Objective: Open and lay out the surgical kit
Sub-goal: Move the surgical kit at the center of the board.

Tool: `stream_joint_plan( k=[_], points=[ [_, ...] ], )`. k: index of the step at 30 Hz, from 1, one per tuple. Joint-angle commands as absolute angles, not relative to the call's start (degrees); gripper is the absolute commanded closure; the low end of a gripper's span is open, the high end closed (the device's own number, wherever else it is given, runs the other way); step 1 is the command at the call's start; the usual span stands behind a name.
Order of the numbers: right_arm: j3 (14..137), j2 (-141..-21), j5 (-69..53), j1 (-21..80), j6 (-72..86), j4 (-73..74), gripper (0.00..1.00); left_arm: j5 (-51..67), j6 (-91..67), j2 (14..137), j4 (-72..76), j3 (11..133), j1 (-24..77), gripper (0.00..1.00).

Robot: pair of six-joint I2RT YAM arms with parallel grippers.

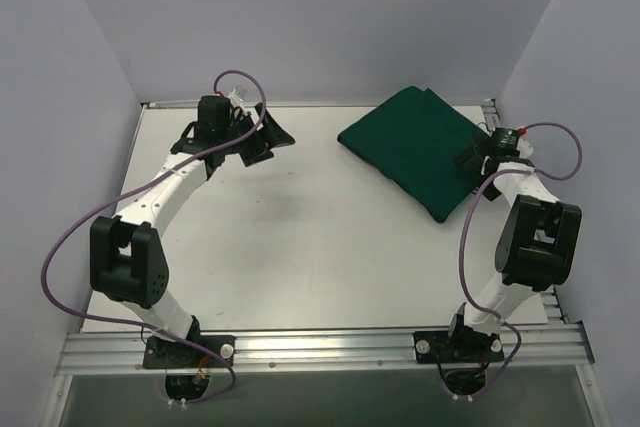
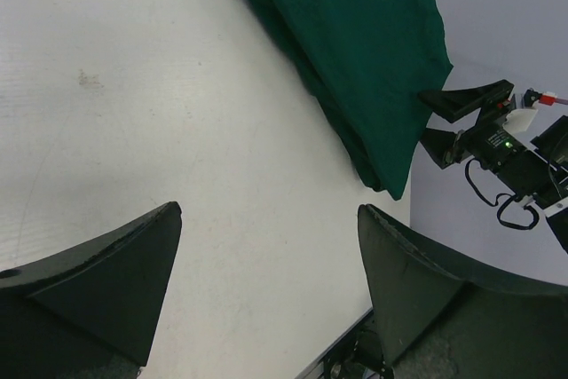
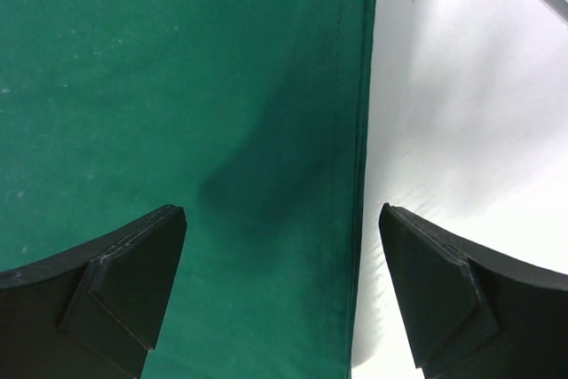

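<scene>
Here's the white tabletop (image 1: 300, 257), wide and pale, walled in by lilac panels on the left, right and far sides. On it, at the far right corner, sits the dark green folded cloth wrap (image 1: 415, 147), a squarish bundle turned diagonally so that one edge faces the middle of the tabletop. It lies flat and closed up, and its stacked layers show along the near-left edge. From the right wrist, a straight stitched hem runs down its side, and the weave looks matte with a few pale flecks of lint. The right claw (image 1: 472, 169) hangs at the bundle's right edge with its black fingers spread wide: one finger over the green fabric, the other over bare tabletop, the hem between them. I cannot tell whether it touches the cloth. Over on the far left, the left claw (image 2: 268, 209) is spread wide too, with nothing between its fingers but bare tabletop, well apart from the bundle. A purple cable (image 1: 60, 247) loops off each arm. Smallest of all is a faint grey smudge (image 2: 87, 77) on the tabletop.
</scene>
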State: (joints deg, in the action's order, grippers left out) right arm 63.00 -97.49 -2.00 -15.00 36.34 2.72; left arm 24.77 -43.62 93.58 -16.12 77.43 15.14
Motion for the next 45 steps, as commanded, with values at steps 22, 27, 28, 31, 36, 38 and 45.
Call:
stream_joint_plan(
  k=[22, 27, 28, 31, 36, 38, 45],
  points=[
    [66.4, -105.8, -10.8, -12.0, 20.2, -1.2, 0.88, 26.8, -39.1, 85.1, -15.2, 71.3, 16.3, 0.11],
    [67.6, -106.7, -9.1, -7.0, 14.2, -0.3, 1.00, 26.9, -38.6, 82.5, -16.3, 69.4, 16.3, 0.11],
    [67.5, -106.5, -8.7, -4.9, 13.1, 1.0, 1.00, 26.8, -38.2, 82.0, -16.9, 69.2, 16.3, 0.11],
    [66.9, -105.6, -9.0, -1.9, 9.9, 1.2, 1.00, 26.5, -37.5, 80.1, -18.3, 68.6, 16.1, 0.11],
    [65.4, -103.7, -11.8, 1.8, 4.7, 0.5, 1.00, 25.4, -36.5, 75.4, -21.3, 67.3, 16.0, 0.11],
    [65.6, -103.3, -11.1, 3.0, 3.6, 0.5, 1.00, 24.7, -36.1, 73.7, -22.3, 66.7, 15.9, 0.11],
    [72.1, -106.6, -14.7, 4.2, -1.7, -0.6, 1.00, 23.0, -35.8, 70.0, -23.6, 65.2, 15.6, 0.11]
  ],
)
